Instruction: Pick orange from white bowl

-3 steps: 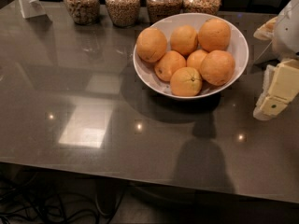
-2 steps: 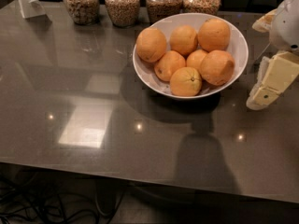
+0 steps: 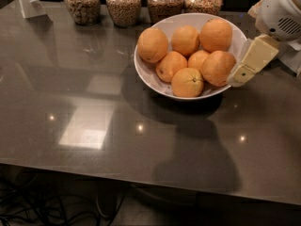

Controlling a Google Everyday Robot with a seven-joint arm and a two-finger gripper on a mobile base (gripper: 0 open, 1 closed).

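Note:
The white bowl (image 3: 145, 77) stands at the back middle of the dark table and holds several oranges. The large deep-orange orange (image 3: 217, 68) lies at the bowl's right front, against the rim. A smaller, yellower orange (image 3: 187, 82) with a stem dot lies at the front. My gripper (image 3: 238, 78) comes in from the right, its cream tip right at the bowl's right rim, beside the large orange. It holds nothing that I can see.
Several glass jars of grain (image 3: 123, 4) line the table's back edge behind the bowl. A white stand (image 3: 30, 2) is at the back left. My white arm housing (image 3: 282, 11) is at the top right. Cables lie on the floor below the table's front edge.
My gripper has moved left, from beside the bowl to its right rim, close to the large orange. The bowl and oranges have not moved.

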